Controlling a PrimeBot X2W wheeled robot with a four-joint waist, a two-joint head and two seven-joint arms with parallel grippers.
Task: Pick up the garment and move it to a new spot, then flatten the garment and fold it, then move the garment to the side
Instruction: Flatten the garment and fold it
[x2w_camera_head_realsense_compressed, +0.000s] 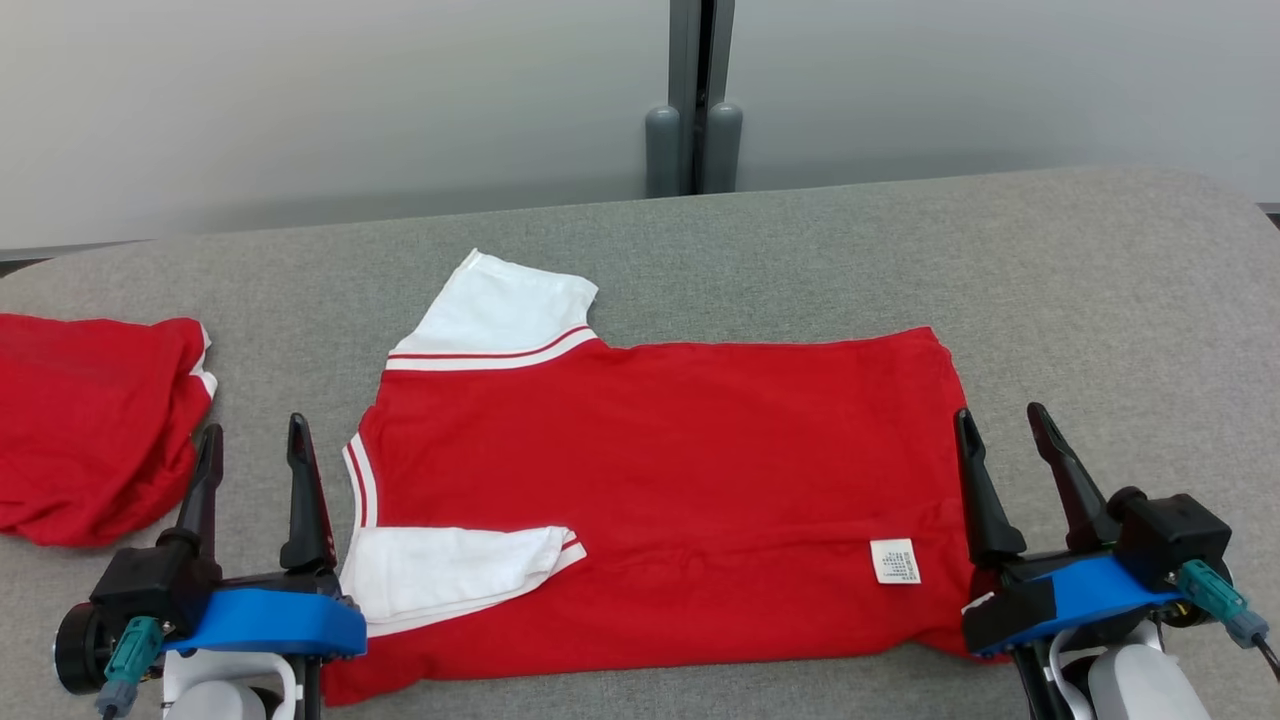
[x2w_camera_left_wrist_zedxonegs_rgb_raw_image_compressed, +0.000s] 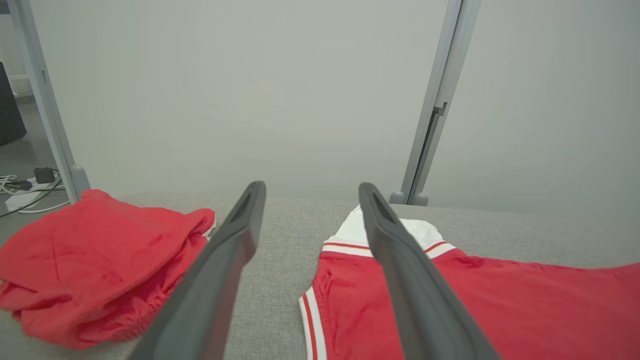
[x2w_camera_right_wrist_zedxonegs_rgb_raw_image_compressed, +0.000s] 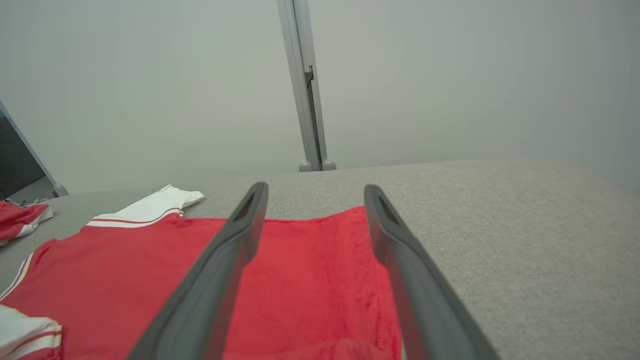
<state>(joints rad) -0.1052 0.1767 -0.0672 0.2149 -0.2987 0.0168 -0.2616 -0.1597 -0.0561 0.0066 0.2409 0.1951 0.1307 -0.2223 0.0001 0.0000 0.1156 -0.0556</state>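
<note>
The garment, a red shirt with white sleeves, lies spread across the middle of the grey padded table, close to its near edge, collar toward the left edge and hem toward the right. The near sleeve is turned in over the body; the far sleeve lies extended toward the far edge. A white label shows near the hem. The left gripper stands just off the collar end, jaws fully apart and holding nothing. The right gripper stands at the hem end in the same condition. A second red garment lies bunched at the left edge, well apart from the work. Assessment: placement and flattening appear complete, and folding is the step in hand. The next move calls for lowering both grippers onto one long edge, closing on a single cloth layer at each end, and carrying that edge across evenly so that no crease forms.
</note>
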